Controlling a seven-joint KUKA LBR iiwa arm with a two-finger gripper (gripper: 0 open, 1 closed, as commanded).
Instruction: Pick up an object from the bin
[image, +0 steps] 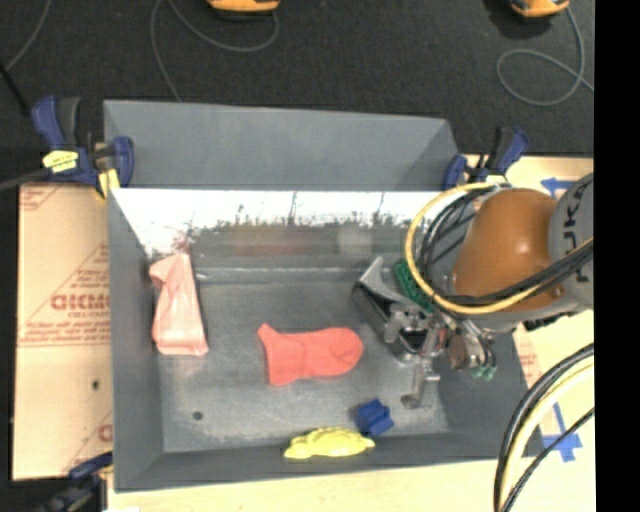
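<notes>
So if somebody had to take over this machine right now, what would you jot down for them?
Gripper: low on the right side of the bin, above bare floor.
Nearest thing: the small blue block, just down and left of it.
Others: red mitten-shaped soft thing mid-bin, yellow lump by the near wall, pink cloth by the left wall.
Done: nothing lifted; all four lie on the floor.
Left: close on one thing and lift it out.

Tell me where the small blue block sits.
In the camera view, the small blue block lies low in the bin, right of centre, by the yellow toy's right end, lower-left of the gripper.
</notes>
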